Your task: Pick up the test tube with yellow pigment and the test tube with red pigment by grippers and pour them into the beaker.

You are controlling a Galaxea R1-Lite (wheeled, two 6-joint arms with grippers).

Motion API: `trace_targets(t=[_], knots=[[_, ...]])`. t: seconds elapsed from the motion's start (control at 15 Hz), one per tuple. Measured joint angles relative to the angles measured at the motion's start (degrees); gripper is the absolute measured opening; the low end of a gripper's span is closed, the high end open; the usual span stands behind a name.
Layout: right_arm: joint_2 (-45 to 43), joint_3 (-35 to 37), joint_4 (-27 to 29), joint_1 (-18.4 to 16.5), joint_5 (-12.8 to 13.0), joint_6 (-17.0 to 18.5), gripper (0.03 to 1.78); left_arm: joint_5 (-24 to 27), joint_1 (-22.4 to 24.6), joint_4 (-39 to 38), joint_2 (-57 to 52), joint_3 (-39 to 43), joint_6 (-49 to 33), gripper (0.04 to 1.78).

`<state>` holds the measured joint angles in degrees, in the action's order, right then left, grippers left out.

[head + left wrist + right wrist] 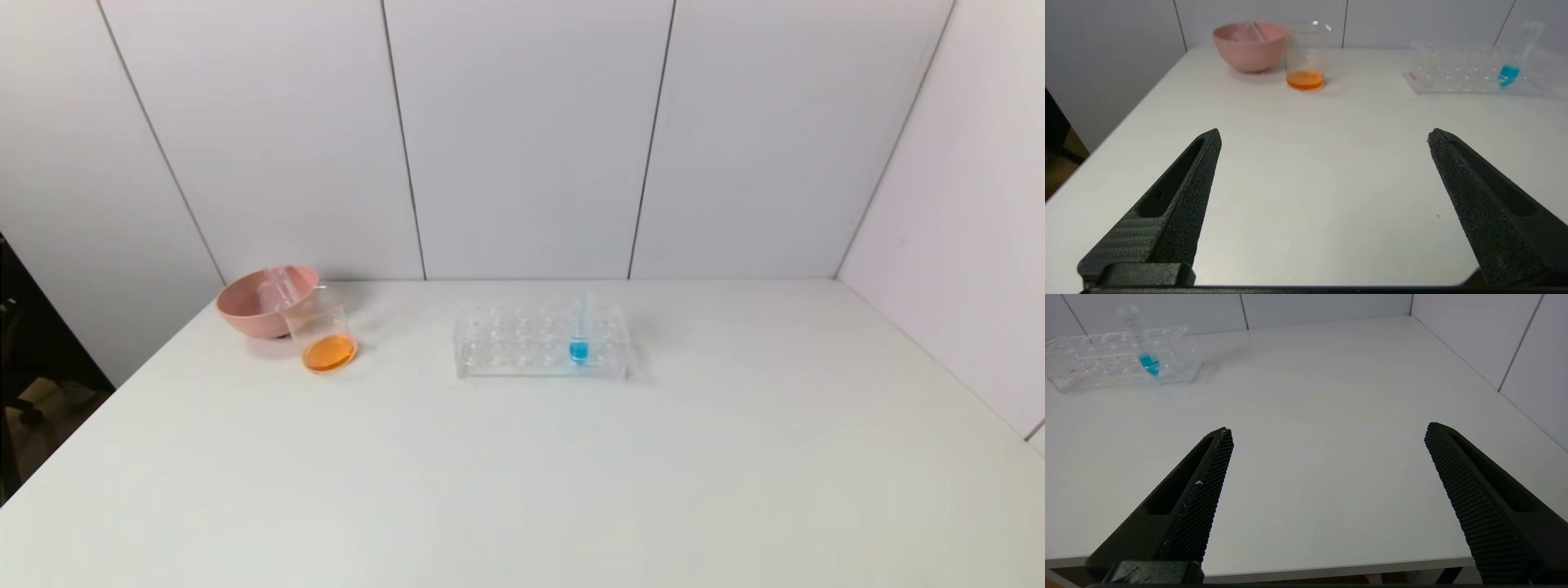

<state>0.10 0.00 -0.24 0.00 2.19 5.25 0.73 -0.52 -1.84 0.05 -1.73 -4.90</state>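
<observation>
The beaker [321, 331] stands at the back left of the table next to the pink bowl, with orange liquid [329, 354] in its bottom; it also shows in the left wrist view [1306, 53]. No tube with yellow or red liquid is in view. Clear empty-looking tubes [277, 283] lie in the bowl. My left gripper [1325, 136] is open and empty over the near left of the table, far from the beaker. My right gripper [1329, 430] is open and empty over the table's front edge. Neither gripper shows in the head view.
The pink bowl [245, 314] sits behind the beaker by the left edge. A clear tube rack [506, 339] stands mid-table at the back and holds one tube with blue liquid [580, 327]. White walls close the back and the right side.
</observation>
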Motion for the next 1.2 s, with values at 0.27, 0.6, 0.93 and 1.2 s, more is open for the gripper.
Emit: trace_targets(t=[0.27, 0.6, 0.93, 1.2], knots=[[0.0, 0.0, 0.0, 0.0, 0.0, 0.0, 1.71, -3.0, 0.0, -0.7, -0.1, 1.3, -2.2, 1.76], [0.0, 0.0, 0.0, 0.0, 0.0, 0.0, 1.71, -3.1, 0.3, -0.2, -0.1, 1.6, -0.9, 1.76], [0.0, 0.0, 0.0, 0.0, 0.0, 0.0, 1.71, -2.7, 0.4, 2.1, -0.1, 1.5, 2.3, 1.76], [0.0, 0.0, 0.0, 0.0, 0.0, 0.0, 1.71, -2.5, 0.4, 1.2, -0.1, 1.7, -0.3, 1.76]])
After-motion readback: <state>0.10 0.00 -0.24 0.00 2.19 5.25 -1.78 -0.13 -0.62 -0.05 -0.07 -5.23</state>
